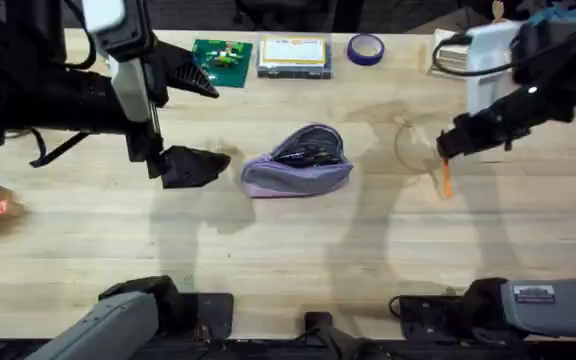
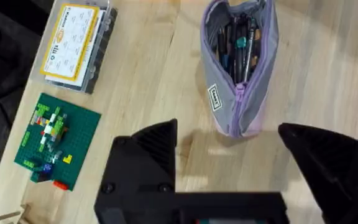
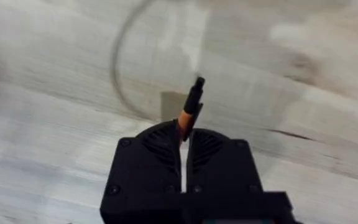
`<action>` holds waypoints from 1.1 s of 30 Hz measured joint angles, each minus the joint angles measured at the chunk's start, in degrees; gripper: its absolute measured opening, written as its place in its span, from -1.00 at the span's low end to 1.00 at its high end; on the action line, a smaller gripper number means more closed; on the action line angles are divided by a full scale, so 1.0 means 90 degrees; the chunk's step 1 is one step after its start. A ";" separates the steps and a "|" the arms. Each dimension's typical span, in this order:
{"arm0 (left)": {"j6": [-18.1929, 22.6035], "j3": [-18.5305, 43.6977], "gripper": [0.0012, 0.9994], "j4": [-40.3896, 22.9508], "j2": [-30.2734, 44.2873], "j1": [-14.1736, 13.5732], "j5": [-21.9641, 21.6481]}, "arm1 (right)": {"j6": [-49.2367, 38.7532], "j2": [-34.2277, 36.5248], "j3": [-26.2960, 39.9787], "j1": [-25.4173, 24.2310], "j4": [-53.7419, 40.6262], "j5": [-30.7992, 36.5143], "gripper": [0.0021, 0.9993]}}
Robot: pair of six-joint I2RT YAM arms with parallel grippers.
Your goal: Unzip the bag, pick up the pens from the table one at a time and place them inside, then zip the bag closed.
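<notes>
- The right claw [image 3: 184, 134] is pinching an orange pen [image 1: 446, 180] toward the table's [image 1: 268, 250] right side, dark tip pointing away from the fingers.
- The purple bag [image 1: 298, 160] is lying mid-table, unzipped, long axis running left-right.
- The left claw [image 2: 229, 155] is hanging spread wide just beside the bag's left end.
- The left wrist view is showing pens [image 2: 238, 43] already inside.

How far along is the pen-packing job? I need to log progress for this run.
Done: the bag lies unzipped on the table, several pens already inside. In hand: the right gripper is shut on an orange pen, off to the bag's right. The left gripper is open beside the bag. Left: drop that pen in and zip up.
</notes>
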 joint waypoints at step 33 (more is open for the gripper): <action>0.0000 0.0000 0.99 0.0000 0.0000 0.0002 0.0000 | -0.0663 -0.1825 0.0083 0.2673 0.1655 -0.0449 -0.94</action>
